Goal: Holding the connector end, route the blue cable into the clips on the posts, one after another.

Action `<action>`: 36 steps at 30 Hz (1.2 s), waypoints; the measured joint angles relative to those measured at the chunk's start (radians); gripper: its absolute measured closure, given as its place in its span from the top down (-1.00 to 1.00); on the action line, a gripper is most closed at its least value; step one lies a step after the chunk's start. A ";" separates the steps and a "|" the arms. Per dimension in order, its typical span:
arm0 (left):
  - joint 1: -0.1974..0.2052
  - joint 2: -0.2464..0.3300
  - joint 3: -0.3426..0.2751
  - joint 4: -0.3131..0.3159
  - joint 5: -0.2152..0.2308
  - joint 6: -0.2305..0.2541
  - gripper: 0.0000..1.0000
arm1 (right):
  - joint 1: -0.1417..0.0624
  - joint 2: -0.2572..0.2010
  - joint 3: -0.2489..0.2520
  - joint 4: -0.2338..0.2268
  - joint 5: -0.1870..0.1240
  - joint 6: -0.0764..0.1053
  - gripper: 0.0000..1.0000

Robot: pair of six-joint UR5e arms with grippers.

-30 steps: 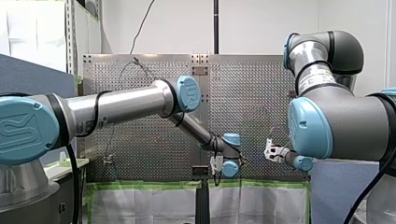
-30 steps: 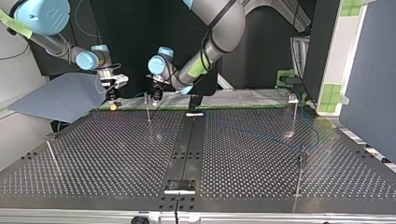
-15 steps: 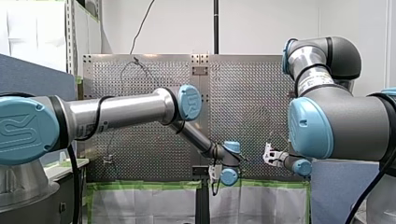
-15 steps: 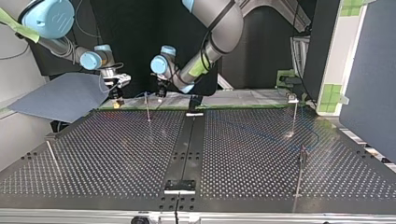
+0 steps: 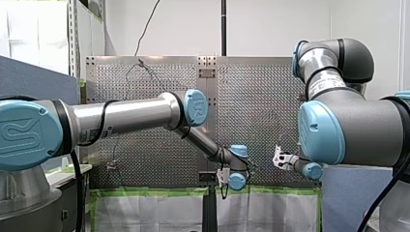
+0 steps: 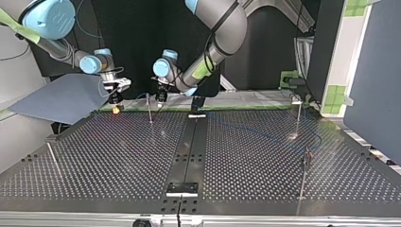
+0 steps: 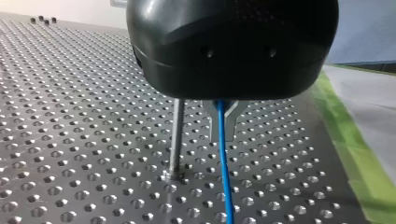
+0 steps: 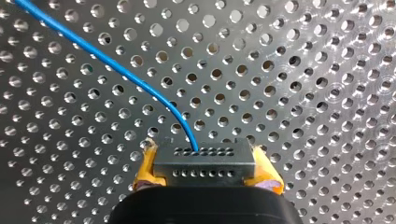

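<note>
1. Over at the top view's left, my right gripper point(image 6: 115, 105) hangs above the far edge of the perforated table point(image 6: 118, 161). Its wrist view shows the yellow pads point(image 8: 145, 169) clamped on either side of the grey connector point(image 8: 204, 164), which sits square between them.
2. From the connector's outer face the blue cable point(image 8: 116, 65) leaves near the middle and curves away over the holes, ahead of that gripper.
3. Next rightward a thin post point(image 6: 149, 109) stands upright between the two grippers.
4. Just right of it my left gripper point(image 6: 161, 98) points down. In its wrist view the metal fingers point(image 7: 210, 119) are closed round the cable, which runs on past their tips toward the table, the post just beside it.
5. Further right the cable trails faintly across the table, past a second post point(image 6: 298, 116).
</note>
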 joint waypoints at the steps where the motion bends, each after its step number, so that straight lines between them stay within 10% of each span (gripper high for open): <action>1: 0.001 0.000 0.003 0.001 0.000 0.000 -1.00 | 0.000 0.000 -0.004 0.002 0.001 0.000 -1.00; 17: 0.037 0.002 0.067 -0.031 -0.009 -0.004 -1.00 | 0.004 0.001 -0.035 0.009 0.043 0.041 -1.00; 36: 0.038 0.003 0.068 -0.057 0.006 -0.002 -0.90 | 0.012 0.002 -0.041 0.010 0.051 0.046 -1.00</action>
